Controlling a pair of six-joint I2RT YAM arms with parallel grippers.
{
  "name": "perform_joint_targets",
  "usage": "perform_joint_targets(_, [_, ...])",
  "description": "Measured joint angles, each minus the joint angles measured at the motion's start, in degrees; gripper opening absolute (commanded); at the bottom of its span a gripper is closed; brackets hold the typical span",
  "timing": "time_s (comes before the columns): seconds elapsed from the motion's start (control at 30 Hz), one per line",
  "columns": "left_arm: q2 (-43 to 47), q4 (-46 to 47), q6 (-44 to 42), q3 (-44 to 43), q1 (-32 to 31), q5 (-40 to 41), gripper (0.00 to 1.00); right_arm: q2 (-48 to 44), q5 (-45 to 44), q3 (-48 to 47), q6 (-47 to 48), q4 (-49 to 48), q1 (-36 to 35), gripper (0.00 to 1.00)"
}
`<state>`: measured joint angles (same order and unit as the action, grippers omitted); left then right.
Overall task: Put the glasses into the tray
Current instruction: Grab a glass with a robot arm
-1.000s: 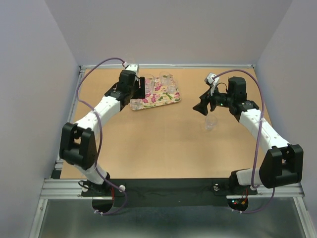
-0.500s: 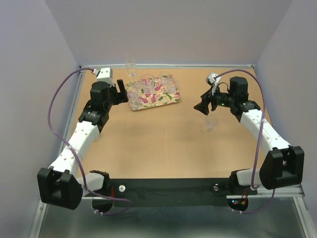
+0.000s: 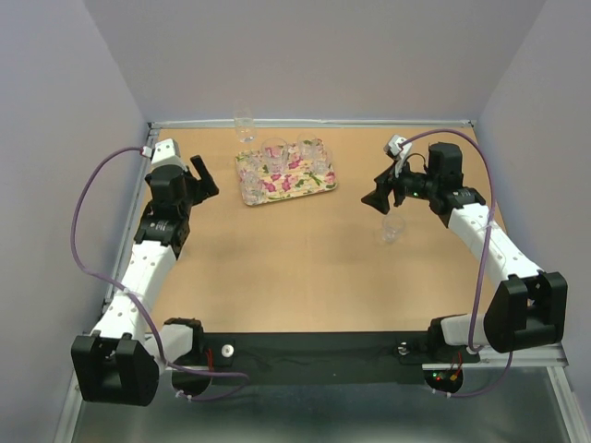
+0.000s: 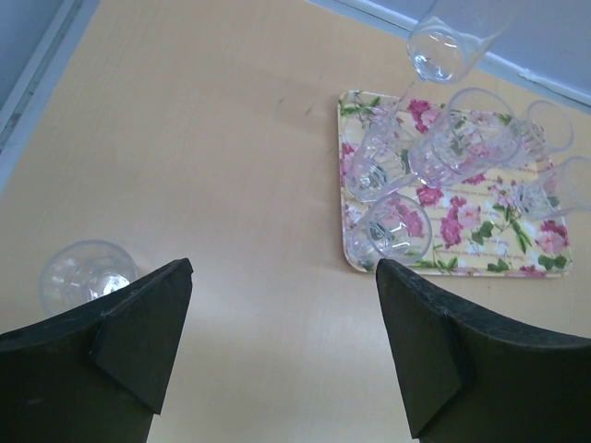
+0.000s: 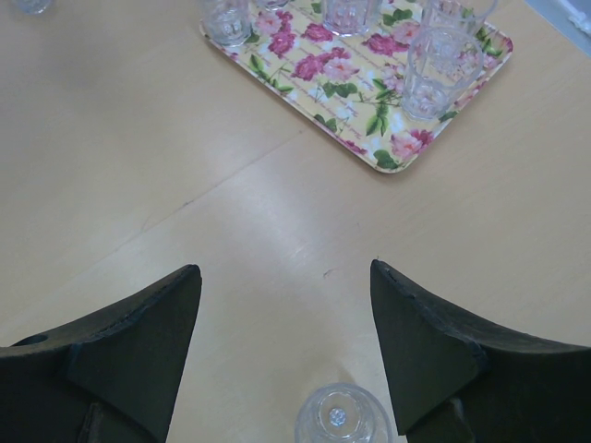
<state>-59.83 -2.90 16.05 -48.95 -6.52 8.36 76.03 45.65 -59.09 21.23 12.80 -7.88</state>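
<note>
Drawn back from the tray [image 3: 297, 187], the left tool [image 3: 198, 175] stands spread and empty; the right tool [image 3: 377, 199] is spread too. The tray's long axis runs left-right, its tumblers [image 3: 274, 150] upright.

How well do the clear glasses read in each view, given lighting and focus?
Top external: even light, the glass near the right end effector barely visible. Left wrist: sharp, a bright glint in the near glass. Right wrist: sharp, tray pattern crisp, its fingers featureless black.
</note>
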Motion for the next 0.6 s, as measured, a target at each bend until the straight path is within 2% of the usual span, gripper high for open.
perform_joint_targets(0.37, [-2.38, -0.22, 5.29, 0.2, 6.45, 2.03, 0.92, 0.0, 0.0, 0.0, 0.0, 0.0, 0.0, 0.79])
perform_joint_targets(0.6, [-9.09, -1.86, 9.2, -0.22, 9.64, 2.38, 0.86, 0.0, 0.0, 0.0, 0.02, 0.0, 0.0, 0.79])
